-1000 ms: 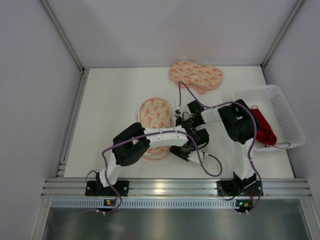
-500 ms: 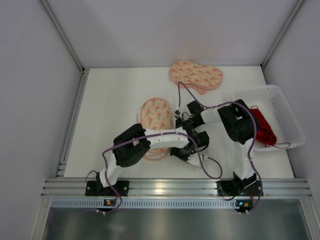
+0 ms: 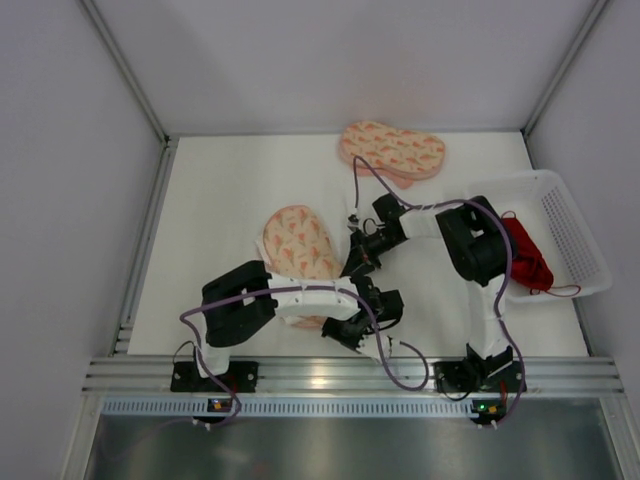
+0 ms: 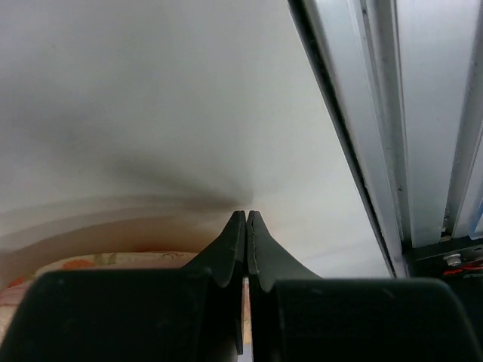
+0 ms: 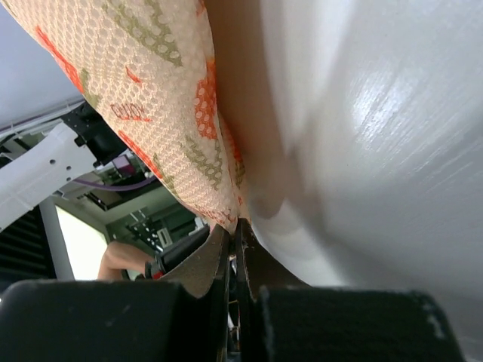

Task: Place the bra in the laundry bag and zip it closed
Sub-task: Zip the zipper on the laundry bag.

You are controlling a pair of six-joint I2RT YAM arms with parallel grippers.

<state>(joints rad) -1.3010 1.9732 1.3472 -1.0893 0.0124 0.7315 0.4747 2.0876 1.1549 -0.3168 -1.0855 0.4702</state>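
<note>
Worktop (image 3: 215,200): white, walled on three sides, with an aluminium rail (image 3: 350,375) along the near edge.
Left arm (image 3: 240,310): reaches from its base to the right across the near part of the worktop, passing over the near lobe of the laundry bag.
Laundry bag (image 3: 297,243): peach-pink with orange-red print, left of centre. Its far lobe is in plain sight; the near lobe is mostly hidden under the left arm. Its right edge is raised off the worktop.
Left fingers (image 4: 230,249): closed, tips pressed together just above the worktop, near the bag's near edge. Nothing shows between the tips, and a strip of printed fabric sits low in the left wrist view.
Right fingers (image 5: 207,260): closed on the mesh edge of the laundry bag, pinching it at the bag's right side.
Second pouch (image 3: 392,150): same print, lying flat at the far edge, well apart from both arms.
Right arm (image 3: 475,245): bent leftward from its base toward the bag.
Bra (image 3: 525,255): bright red, bunched inside the basket, not in the bag.
Basket (image 3: 570,225): white mesh, at the right edge of the worktop.
</note>
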